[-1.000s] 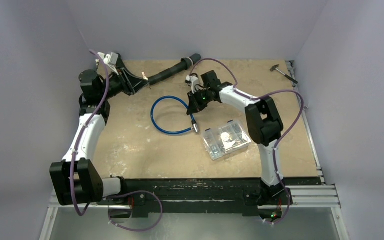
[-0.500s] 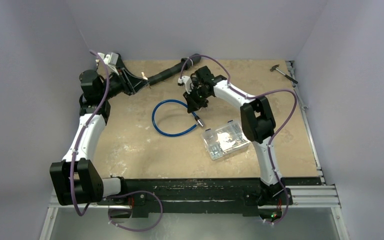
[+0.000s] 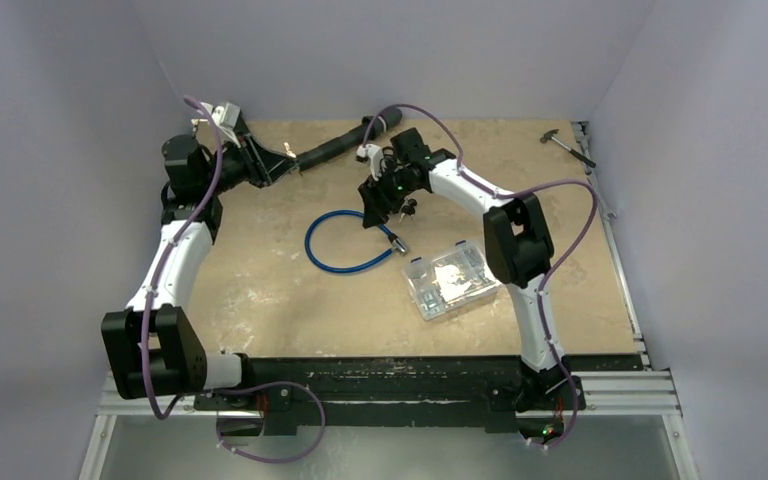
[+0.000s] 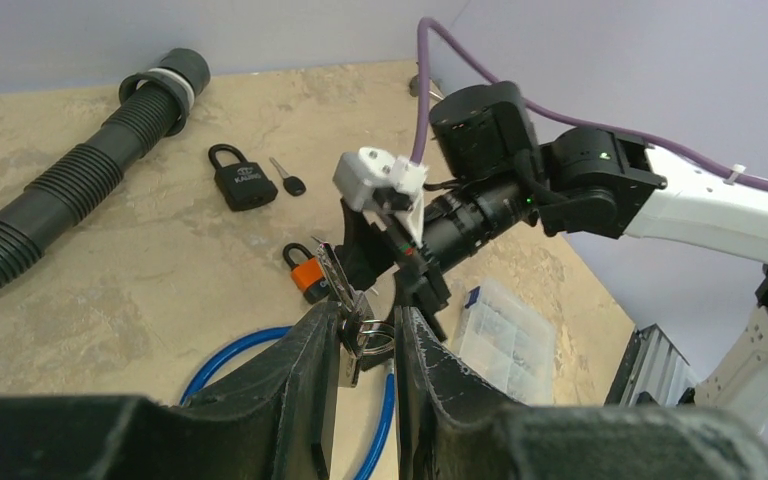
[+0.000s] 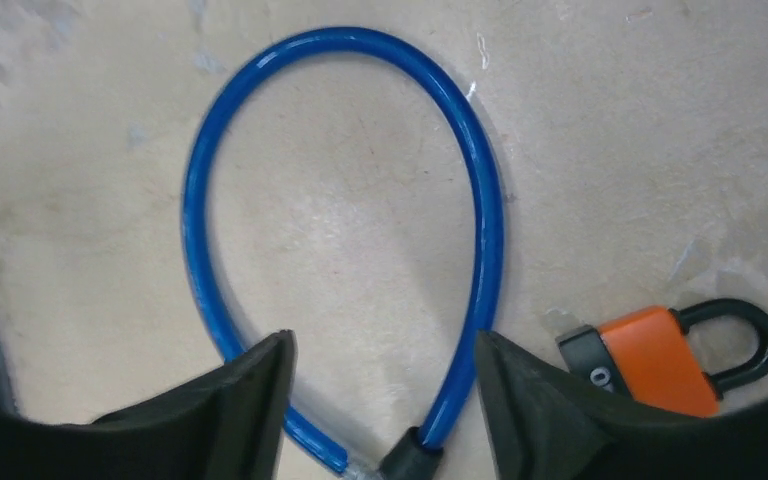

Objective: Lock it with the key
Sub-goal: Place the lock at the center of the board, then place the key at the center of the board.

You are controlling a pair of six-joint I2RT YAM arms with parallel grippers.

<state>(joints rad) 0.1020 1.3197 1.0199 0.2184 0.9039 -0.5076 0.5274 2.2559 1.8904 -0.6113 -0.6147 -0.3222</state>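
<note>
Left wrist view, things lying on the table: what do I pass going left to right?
corrugated hose → black padlock → small key → clear parts box. The orange padlock and blue cable are left out, since they overlap the others sideways.

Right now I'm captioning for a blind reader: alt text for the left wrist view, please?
The left gripper clamps a bunch of keys above a tan table, with the right arm close beyond. On the table lie an orange padlock, a black padlock beside a single key, a black ribbed hose and a blue cable.
</note>
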